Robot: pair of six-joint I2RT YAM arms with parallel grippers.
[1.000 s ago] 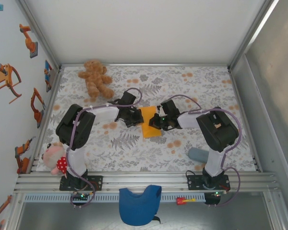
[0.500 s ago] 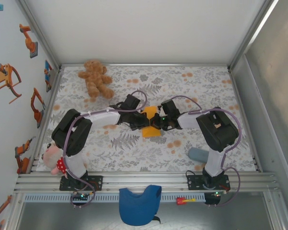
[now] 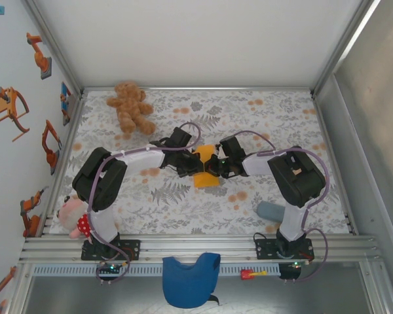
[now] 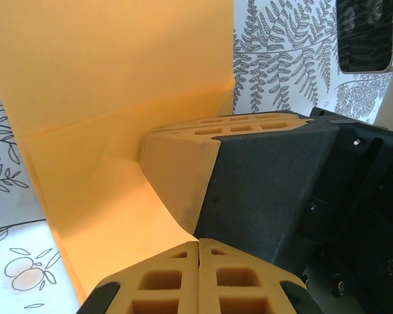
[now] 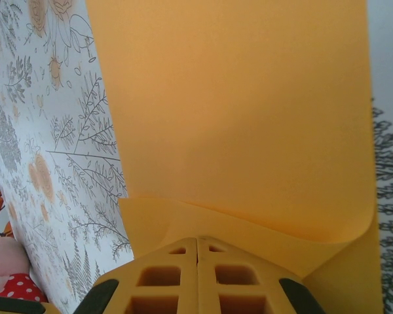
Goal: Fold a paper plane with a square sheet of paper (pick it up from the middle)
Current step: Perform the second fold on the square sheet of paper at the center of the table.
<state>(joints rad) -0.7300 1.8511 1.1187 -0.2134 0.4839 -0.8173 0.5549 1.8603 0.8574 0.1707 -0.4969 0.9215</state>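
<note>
1. Paper (image 3: pixel 208 179), bright orange, lies mid-table (image 3: pixel 281 124) between the two grippers, which meet over it from left and right.
2. Left gripper (image 4: pixel 198 252): its fingers are clenched, pads touching. In its wrist view a flap of the paper rises from a sharp crease up to the fingertips, so it appears to pinch that flap.
3. Right gripper (image 5: pixel 196 252): also clenched. In its wrist view the paper's near edge curls up in a soft roll to the fingertips and seems nipped there. The rest of the sheet lies flat beyond.
4. The left wrist view shows the right gripper just beside the left one, over the paper. I cannot tell whether it presses down on the sheet.
5. Step in hand, as I judge it: an early fold. The sheet has one crease and a lifted edge but no pointed dart shape, so most of the task lies ahead.
6. The next move likely calls for both arms to carry the lifted edge across together, line it up, then press the crease flat. The fingers are so close that they could knock, and thin paper pulled two ways could tear.
7. Edges: walls close the table on the left, back and right. A metal rail (image 3: pixel 203 245) runs along the near side.
8. Room: bare table lies beyond and in front of the paper. A teddy (image 3: pixel 131 108) sits far left, a pink toy (image 3: pixel 72 216) near left and a grey cylinder (image 3: pixel 270 210) near right, all well apart from the paper. A blue cloth (image 3: pixel 190 278) hangs over the rail.
</note>
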